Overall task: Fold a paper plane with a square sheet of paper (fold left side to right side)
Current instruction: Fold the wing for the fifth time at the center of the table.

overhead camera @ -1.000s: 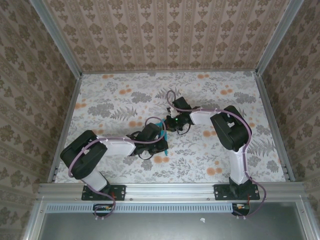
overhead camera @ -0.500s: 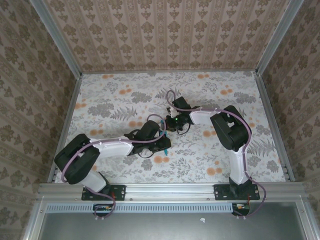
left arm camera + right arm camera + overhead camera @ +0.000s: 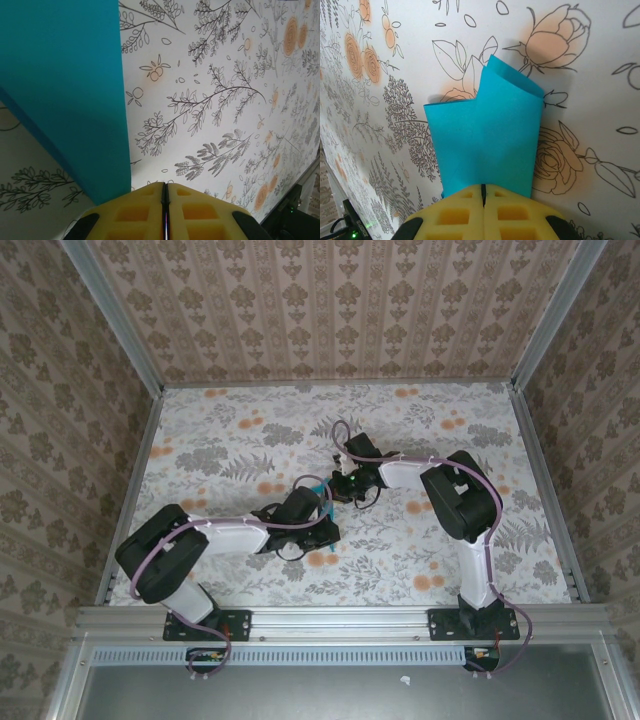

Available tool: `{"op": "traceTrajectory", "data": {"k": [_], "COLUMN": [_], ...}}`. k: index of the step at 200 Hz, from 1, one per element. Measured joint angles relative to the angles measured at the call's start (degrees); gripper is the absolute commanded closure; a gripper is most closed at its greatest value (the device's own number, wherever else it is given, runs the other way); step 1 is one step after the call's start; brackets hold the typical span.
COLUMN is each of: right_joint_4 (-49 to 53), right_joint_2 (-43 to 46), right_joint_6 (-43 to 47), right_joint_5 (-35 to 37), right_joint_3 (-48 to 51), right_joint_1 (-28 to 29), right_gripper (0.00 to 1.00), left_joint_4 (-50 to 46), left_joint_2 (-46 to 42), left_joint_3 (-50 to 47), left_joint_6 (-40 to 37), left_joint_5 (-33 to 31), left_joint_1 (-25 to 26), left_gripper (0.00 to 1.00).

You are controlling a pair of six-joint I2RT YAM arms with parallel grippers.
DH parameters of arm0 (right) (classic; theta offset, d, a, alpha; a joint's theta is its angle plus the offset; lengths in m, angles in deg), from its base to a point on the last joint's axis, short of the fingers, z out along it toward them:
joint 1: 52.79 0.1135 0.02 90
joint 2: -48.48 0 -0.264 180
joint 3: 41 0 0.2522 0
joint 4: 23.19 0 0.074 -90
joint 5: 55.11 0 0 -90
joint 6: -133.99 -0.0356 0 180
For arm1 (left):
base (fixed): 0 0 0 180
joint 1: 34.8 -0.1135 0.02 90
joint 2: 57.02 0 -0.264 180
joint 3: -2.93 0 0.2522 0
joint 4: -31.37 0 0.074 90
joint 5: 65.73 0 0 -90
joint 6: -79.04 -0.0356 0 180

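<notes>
currently the thin bright cyan-blue square sheet of paper (image 3: pixel 485 140) is held near the middle of the floral-printed white table top (image 3: pixel 420 430), curled over on itself. the right gripper (image 3: pixel 483 192) is clamped tight on its near edge. the left gripper (image 3: pixel 165 192) is slightly open, with the sheet running beside its left pad, but whether it is pinched there cannot be told. for a clean left-to-right fold, the edges should be matched before any crease is pressed. ample bare table is left all round, and the aluminium frame rail (image 3: pixel 131 490) is well apart.
</notes>
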Motion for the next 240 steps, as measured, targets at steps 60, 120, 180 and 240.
{"op": "traceTrajectory", "data": {"k": [60,120,180,240], "right_joint_4": [0.63,1.46,2.43,3.37], "right_joint_2": [-0.20,-0.26,-0.46,-0.57], "right_joint_6": [0.22,0.24,0.28,0.46], "right_joint_5": [0.02,0.28,0.44,0.44], "right_joint_3": [-0.48,-0.90,-1.53,-1.95], "right_joint_1": [0.00,0.04,0.11,0.15], "right_gripper": [0.94,0.95,0.95,0.95], "left_joint_4": [0.09,1.03,1.01,-2.08], "left_joint_2": [1.33,1.90,1.81,-2.75], "left_joint_3": [-0.17,-0.74,-1.03,-4.07], "left_joint_6": [0.83,1.49,2.05,2.97], "left_joint_5": [-0.37,-0.59,-2.12,-2.58], "left_joint_1": [0.61,0.92,2.54,3.85], "left_gripper": [0.90,0.91,0.91,0.92]}}
